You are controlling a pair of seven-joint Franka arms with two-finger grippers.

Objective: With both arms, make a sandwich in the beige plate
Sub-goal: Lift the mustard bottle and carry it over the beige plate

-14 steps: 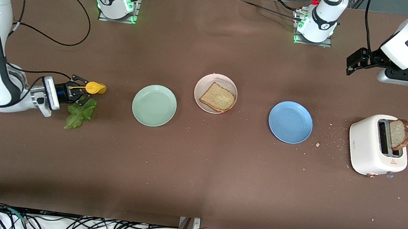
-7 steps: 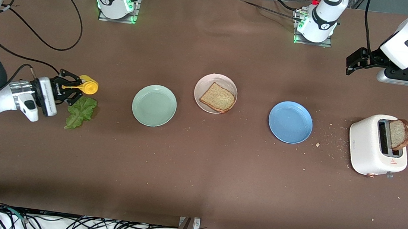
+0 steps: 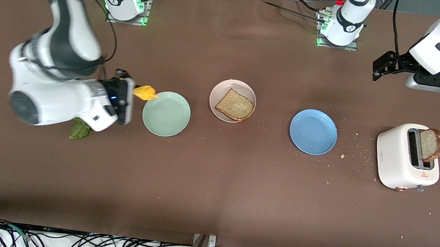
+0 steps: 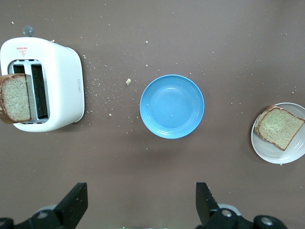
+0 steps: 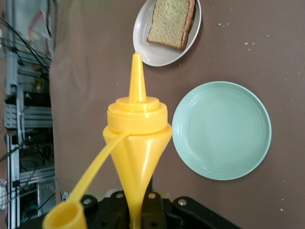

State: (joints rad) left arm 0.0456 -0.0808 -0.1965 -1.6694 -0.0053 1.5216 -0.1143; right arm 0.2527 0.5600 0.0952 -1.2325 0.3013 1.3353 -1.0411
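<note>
Brown tabletop lies bare along the camera's edge, so there is plenty of open room on that side. Nearest of the things, toward the left arm's end, the white toaster holds the second slice of toast up out of its slot, ready to be lifted, with crumbs scattered between it and the blue plate.

Toward the right arm's end, the lettuce leaf lies flat on the table, mostly hidden under the right arm, so I can't judge its whole outline. The right gripper is clamped tight on a yellow sauce bottle, held on its side with the cap flipped open and the nozzle aimed along the row of plates; it hangs over the rim of the mint-green plate. My guess is the sauce is meant for the bread.

Farther from the camera than the other two plates, the beige plate carries one slice of toast, nothing on it yet. Clear table lies between every plate, so a sideways approach looks unobstructed.

Farthest, the left gripper waits with its fingers spread wide and nothing in them, over bare table near the left arm's end.
</note>
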